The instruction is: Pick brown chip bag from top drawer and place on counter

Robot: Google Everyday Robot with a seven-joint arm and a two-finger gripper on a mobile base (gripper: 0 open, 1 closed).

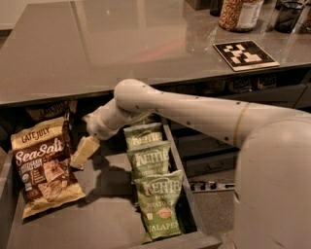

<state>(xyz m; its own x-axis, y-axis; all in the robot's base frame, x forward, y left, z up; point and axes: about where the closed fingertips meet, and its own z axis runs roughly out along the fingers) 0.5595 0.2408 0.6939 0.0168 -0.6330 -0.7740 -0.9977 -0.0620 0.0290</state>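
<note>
The brown chip bag (43, 165) lies flat at the left of the open top drawer (97, 214), its dark "Sea Salt" panel facing up. My gripper (82, 153) hangs low inside the drawer, just right of the bag's upper right edge, angled down and to the left. It holds nothing that I can see. My white arm (194, 114) reaches in from the right, under the front edge of the counter (121, 44). The counter is a glossy grey-brown top above the drawer.
Three green Kettle bags (150, 165) stand in a row along the drawer's right side. Another bag (48, 111) lies at the drawer's back, under the counter edge. A black-and-white marker tile (245, 54) and a jar (240, 13) stand at the counter's far right.
</note>
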